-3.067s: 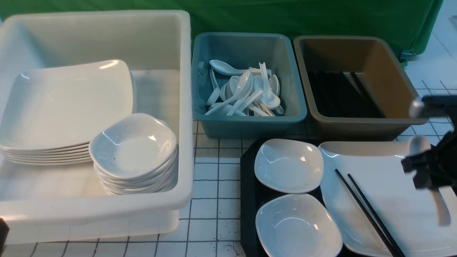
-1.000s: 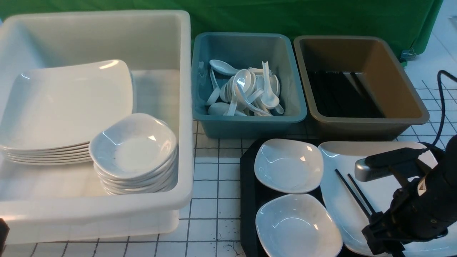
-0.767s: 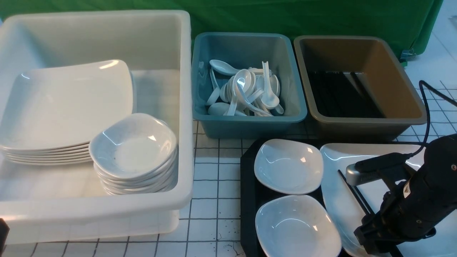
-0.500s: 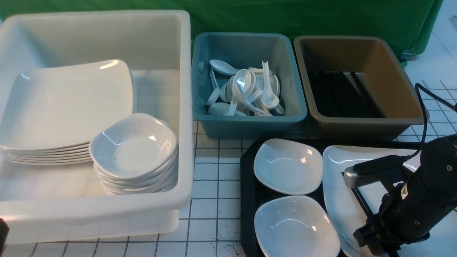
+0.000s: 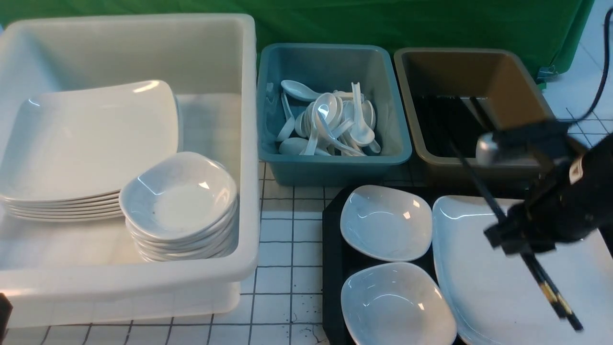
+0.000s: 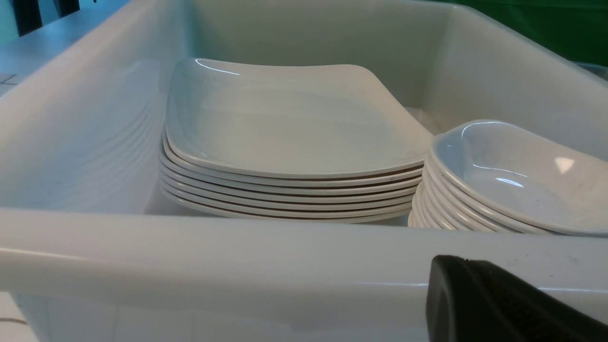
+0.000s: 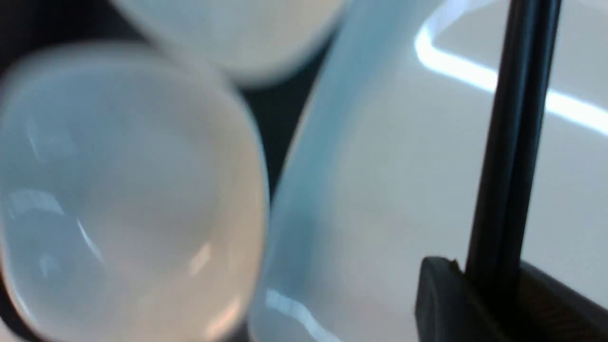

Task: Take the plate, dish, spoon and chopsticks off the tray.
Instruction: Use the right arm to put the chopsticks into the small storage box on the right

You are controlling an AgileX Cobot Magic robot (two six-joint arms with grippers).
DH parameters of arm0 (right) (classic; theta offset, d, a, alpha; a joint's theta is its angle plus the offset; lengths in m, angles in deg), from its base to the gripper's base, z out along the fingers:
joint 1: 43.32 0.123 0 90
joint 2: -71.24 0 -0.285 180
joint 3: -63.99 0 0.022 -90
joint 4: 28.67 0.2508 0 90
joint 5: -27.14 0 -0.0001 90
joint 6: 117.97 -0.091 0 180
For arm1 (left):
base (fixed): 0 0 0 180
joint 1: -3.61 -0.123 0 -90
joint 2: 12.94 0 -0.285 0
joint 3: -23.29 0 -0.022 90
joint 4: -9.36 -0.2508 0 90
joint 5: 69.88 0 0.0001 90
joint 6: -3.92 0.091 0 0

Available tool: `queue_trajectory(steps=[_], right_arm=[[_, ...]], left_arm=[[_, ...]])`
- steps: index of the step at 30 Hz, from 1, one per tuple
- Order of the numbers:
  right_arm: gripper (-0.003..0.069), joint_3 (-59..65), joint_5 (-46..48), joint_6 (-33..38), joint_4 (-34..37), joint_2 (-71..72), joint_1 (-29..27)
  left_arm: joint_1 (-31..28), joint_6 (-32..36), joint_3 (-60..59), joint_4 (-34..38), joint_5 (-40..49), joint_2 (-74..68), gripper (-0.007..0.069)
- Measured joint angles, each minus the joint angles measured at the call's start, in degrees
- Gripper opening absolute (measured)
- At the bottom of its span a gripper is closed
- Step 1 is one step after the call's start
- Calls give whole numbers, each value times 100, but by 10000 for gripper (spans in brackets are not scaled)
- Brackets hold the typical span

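Front view: the right gripper [image 5: 515,235] now holds the chopsticks [image 5: 550,292] pinched between narrow fingers, up in the air and slanted. A second ago the pair lay flat on the plate [image 5: 483,287] with the gripper low over it, jaws wide. Their far tips now reach toward the near rim of the brown bin [image 5: 517,91], and their near ends hang over the plate. The pick looks done, and what is left for this item is, I judge, the carry and drop into that bin, which already has a dark layer of sticks on its floor. The right wrist view shows both sticks [image 7: 513,142] side by side, clamped at the fingers, above the plate's surface [image 7: 380,190]. The left gripper [image 6: 494,299] sits closed at the near wall of the white tub [image 5: 143,282]. By count, the tray [image 5: 333,249] bears one plate and two small dishes [image 5: 385,223], one far and one near, and no spoon. There are three containers. The tub holds one stack of large plates [image 5: 86,143], about six or seven, and one stack of small bowls [image 5: 179,201]. The teal bin [image 5: 335,165] holds a tangle of spoons [image 5: 330,124] too jumbled to count.
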Motion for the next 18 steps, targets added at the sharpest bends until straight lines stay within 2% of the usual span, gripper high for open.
queue_trajectory(steps=[7,11,18], right_arm=[[118,-1488,-999,-200,-436,-760,-214],[118,-2511,-1882,-347,-485,-1917,-679],[118,-3007,-3017,-455,-507,-3175,-1047]], left_arm=[[0,0,0,0,0,0,21],[0,0,0,0,0,0,21],[0,0,0,0,0,0,21]])
